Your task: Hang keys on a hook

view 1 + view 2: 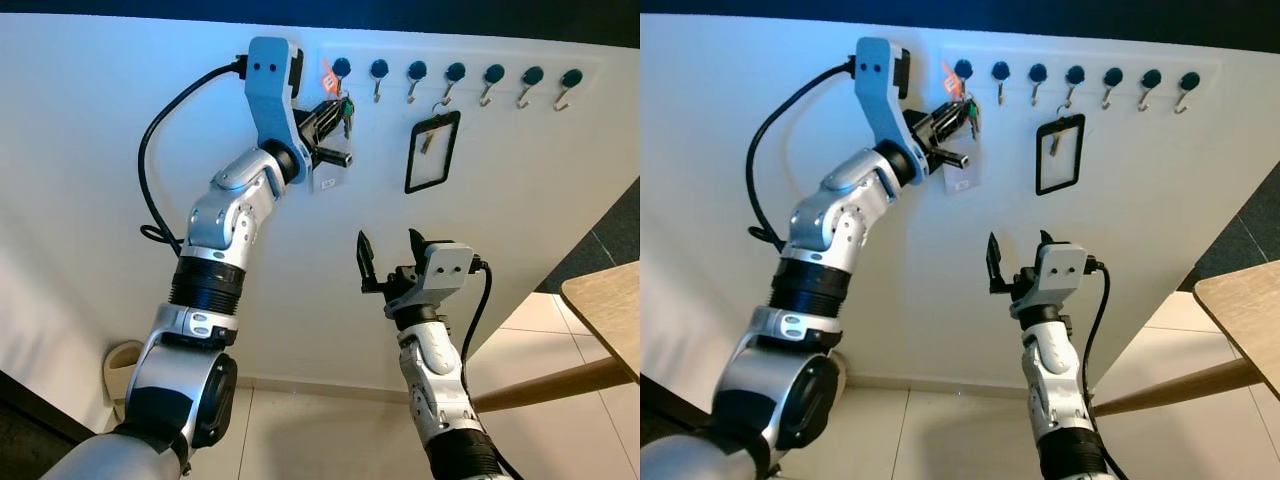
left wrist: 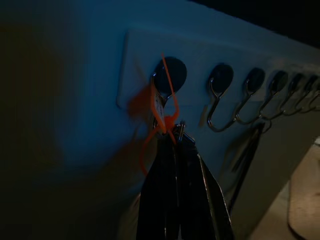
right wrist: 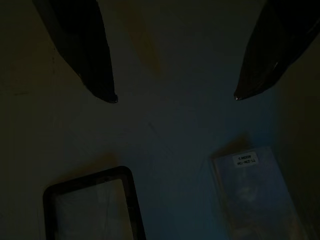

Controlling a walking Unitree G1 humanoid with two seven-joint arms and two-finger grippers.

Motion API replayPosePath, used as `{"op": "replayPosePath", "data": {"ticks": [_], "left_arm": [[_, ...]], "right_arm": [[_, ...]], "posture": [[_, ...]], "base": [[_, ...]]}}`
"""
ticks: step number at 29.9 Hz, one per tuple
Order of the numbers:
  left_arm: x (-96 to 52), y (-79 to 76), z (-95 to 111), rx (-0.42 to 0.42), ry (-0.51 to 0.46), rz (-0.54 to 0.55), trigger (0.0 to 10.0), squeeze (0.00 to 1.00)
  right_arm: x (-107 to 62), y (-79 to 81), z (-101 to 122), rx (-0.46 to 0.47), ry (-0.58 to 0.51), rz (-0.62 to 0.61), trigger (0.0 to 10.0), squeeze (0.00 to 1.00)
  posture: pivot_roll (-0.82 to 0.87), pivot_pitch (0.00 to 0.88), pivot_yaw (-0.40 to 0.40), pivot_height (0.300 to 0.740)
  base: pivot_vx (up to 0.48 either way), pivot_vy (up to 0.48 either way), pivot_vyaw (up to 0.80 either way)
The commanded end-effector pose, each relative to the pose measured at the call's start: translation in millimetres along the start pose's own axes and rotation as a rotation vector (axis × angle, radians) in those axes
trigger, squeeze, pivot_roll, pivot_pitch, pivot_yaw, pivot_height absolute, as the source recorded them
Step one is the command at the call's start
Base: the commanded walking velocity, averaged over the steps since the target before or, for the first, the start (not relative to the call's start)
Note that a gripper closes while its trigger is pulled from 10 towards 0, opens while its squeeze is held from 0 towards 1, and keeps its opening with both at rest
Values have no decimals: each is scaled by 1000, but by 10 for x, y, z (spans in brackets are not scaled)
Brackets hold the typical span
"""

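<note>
While its two black fingers are pressed together on the keys point(image 1: 343, 112), the left gripper point(image 1: 335, 118) is raised to the far left end of the wall hook rail point(image 1: 600, 62), right at the leftmost hook point(image 1: 341, 72). In the left wrist view the orange tie point(image 2: 159, 116) on the bunch loops up around that hook's wire just under its dark round cap, with the metal ring and keys hanging at the fingertips below it; whether the loop is fully seated on the hook I cannot tell. The bunch looks light, hard and loose-jointed, so it will probably swing and rattle when let go; the thin tie is the soft, floppy part, and the safer hold is on the stiff key blades or ring, leaving the loop free to catch the hook. Just below the gripper a clear plastic tag point(image 1: 328, 178) lies against the wall. Further right along the rail, a black-framed badge holder point(image 1: 432, 151) hangs from a hook, with other hooks bare. Lower and to the right, the right gripper point(image 1: 390, 252) hovers near the wall, fingers spread and holding nothing. At the far right, a wooden table point(image 1: 606, 304) edge shows.
</note>
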State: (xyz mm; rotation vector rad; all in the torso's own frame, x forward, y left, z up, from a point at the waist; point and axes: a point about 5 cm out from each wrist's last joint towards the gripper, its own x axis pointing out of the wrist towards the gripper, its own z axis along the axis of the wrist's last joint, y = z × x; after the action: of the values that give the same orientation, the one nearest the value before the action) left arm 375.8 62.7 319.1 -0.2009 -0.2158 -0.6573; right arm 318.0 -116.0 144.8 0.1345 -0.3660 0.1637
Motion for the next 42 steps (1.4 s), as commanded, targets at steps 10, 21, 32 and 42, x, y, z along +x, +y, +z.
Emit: {"op": "replayPosePath", "data": {"ticks": [10, 21, 32, 42], "left_arm": [[19, -12, -12, -77, 33, 0, 10000, 0], [0, -16, -82, -110, 94, -5, 10000, 0], [-2, -29, 9, -26, 16, 3, 10000, 0], [-52, -159, 268, 89, -220, -22, 10000, 0]], "right_arm": [[19, 18, 38, 7, -9, 10, 10000, 0], [20, 21, 43, 6, -9, 10, 10000, 0], [20, 24, 52, 4, -18, 13, 10000, 0], [6, 38, 54, 0, -23, 22, 10000, 0]], "posture": [[16, 110, -13, 740], [16, 111, -15, 740], [16, 114, -13, 740], [15, 109, -14, 740]], "base": [[0, 0, 0], [0, 0, 0], [0, 0, 0], [0, 0, 0]]}}
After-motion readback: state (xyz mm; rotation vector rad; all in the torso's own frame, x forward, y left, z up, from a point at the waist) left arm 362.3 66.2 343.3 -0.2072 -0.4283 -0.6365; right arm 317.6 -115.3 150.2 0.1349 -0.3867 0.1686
